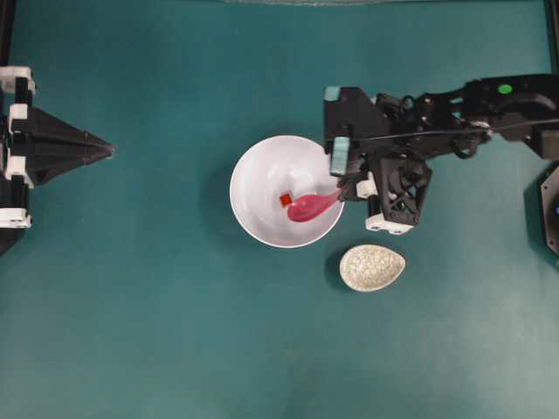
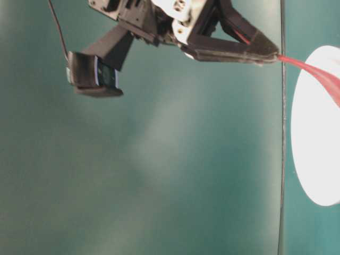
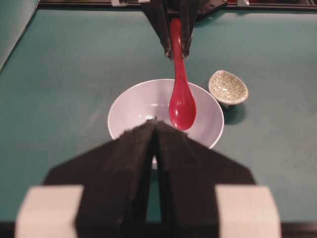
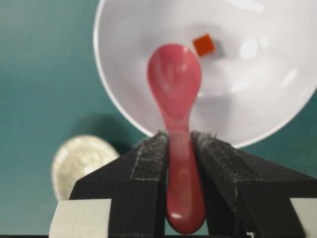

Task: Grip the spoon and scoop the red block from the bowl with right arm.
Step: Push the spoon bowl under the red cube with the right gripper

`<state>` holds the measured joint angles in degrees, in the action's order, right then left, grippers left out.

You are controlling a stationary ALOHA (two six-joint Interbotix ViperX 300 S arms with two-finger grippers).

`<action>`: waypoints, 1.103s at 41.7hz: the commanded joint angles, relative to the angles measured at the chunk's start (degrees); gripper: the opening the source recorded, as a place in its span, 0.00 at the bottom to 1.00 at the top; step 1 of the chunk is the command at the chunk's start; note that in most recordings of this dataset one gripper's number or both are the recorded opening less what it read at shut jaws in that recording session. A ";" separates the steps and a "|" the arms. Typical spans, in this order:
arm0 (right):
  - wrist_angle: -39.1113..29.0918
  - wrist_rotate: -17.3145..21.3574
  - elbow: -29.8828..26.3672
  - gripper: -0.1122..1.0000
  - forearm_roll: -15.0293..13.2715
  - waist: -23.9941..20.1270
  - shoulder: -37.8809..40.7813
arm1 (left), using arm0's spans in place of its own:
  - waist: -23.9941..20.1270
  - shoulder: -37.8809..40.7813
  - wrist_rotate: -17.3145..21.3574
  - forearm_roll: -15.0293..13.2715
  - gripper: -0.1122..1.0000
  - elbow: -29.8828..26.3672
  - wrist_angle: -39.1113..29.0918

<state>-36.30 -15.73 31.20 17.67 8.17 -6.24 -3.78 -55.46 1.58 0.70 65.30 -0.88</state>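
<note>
Below my right gripper [image 4: 179, 148], the bowl [image 1: 253, 175] holds the spoon [image 4: 174, 79], handle pinched between the pads, scoop empty; the red block [image 4: 203, 44] sits just beyond its tip. Pushing too flat could nudge it away.

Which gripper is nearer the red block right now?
Right. The right gripper holds the spoon over the bowl beside the red block; the left gripper sits far off.

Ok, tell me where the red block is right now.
The red block sits inside the bowl, near its centre in the overhead view, just left of the scoop of the spoon held by the right gripper.
</note>
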 commanded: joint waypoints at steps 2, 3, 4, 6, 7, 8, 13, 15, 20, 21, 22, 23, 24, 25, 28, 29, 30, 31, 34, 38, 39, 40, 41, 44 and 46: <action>-2.81 0.53 -3.43 0.32 -2.29 0.00 0.53 | -0.18 0.26 -0.09 0.18 0.10 -1.58 0.62; -3.08 0.62 -3.60 0.32 -2.72 0.00 0.79 | -0.18 0.26 -0.09 0.18 0.10 -1.58 0.62; -3.60 0.88 -3.96 0.32 -3.43 0.00 1.05 | -0.18 0.18 -0.09 0.18 0.10 -1.58 0.62; -3.87 1.23 -4.39 0.32 -4.22 0.00 1.32 | -0.18 0.18 -0.09 0.18 0.10 -1.58 0.70; -3.96 1.49 -4.57 0.32 -4.83 0.00 1.49 | -0.18 0.26 -0.09 0.18 0.10 -1.58 0.79; -3.87 1.76 -4.75 0.32 -5.19 0.00 1.58 | -0.18 0.26 -0.09 0.18 0.10 -1.58 0.79; -3.87 2.72 -5.27 0.32 -6.24 0.00 2.11 | -0.18 0.18 -0.09 0.18 0.10 -1.58 0.97; -3.87 2.99 -5.36 0.32 -6.33 0.00 2.37 | -0.18 0.18 -0.09 0.09 0.10 -1.58 0.97; -4.13 3.08 -5.36 0.32 -6.33 0.00 2.81 | -0.18 0.18 0.00 0.18 0.10 -1.58 0.97; -4.22 3.08 -5.36 0.32 -6.42 0.00 2.90 | -0.18 0.26 0.00 0.18 0.10 -1.49 0.97; -4.22 3.08 -5.36 0.32 -6.33 0.00 3.08 | -0.18 0.18 0.00 0.18 0.10 -1.58 0.97; -4.22 3.16 -5.36 0.32 -6.33 0.00 3.08 | -0.18 0.18 0.00 0.18 0.10 -1.58 0.97; -4.22 3.16 -5.36 0.32 -6.33 0.00 3.16 | -0.18 0.18 0.00 0.18 0.10 -1.58 0.97; -4.04 3.16 -5.36 0.32 -6.33 0.00 3.16 | -0.18 0.18 0.00 0.18 0.10 -1.58 0.88; -3.96 3.16 -5.36 0.32 -6.33 0.00 3.34 | -0.18 0.18 0.00 0.09 0.10 -1.58 0.97; -3.96 3.16 -5.36 0.32 -6.42 0.00 3.60 | -0.18 0.26 0.00 0.18 0.10 -1.58 0.97; -3.96 3.16 -5.36 0.32 -6.33 0.00 3.69 | -0.18 0.18 0.00 0.18 0.10 -1.58 0.97; -3.96 3.08 -5.36 0.32 -6.42 0.00 3.69 | -0.18 0.26 0.00 0.18 0.10 -1.58 0.97; -4.13 3.16 -5.54 0.32 -6.42 0.00 3.60 | -0.18 0.26 0.00 0.09 0.10 -1.58 0.97; -4.83 3.16 -5.89 0.32 -6.42 0.00 3.60 | -0.18 0.26 0.00 0.18 0.10 -1.58 0.97; -5.19 3.16 -6.06 0.32 -6.33 0.00 3.52 | -0.18 0.26 0.00 0.18 0.10 -1.58 0.97; -5.45 3.16 -6.15 0.32 -6.33 0.00 3.52 | -0.18 0.26 0.00 0.18 0.10 -1.58 0.97; -5.71 3.16 -6.24 0.32 -6.33 -0.09 3.52 | -0.18 0.26 0.00 0.18 0.10 -1.58 0.97; -5.80 3.08 -6.50 0.32 -6.42 0.00 3.52 | -0.18 0.18 0.00 0.18 0.10 -1.58 0.97; -5.63 3.08 -6.50 0.32 -6.42 0.00 3.60 | -0.18 0.18 0.09 0.09 0.10 -1.58 0.97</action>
<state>-42.01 -12.74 26.28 11.34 8.17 -1.85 -3.78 -55.46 1.58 0.70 65.39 -0.44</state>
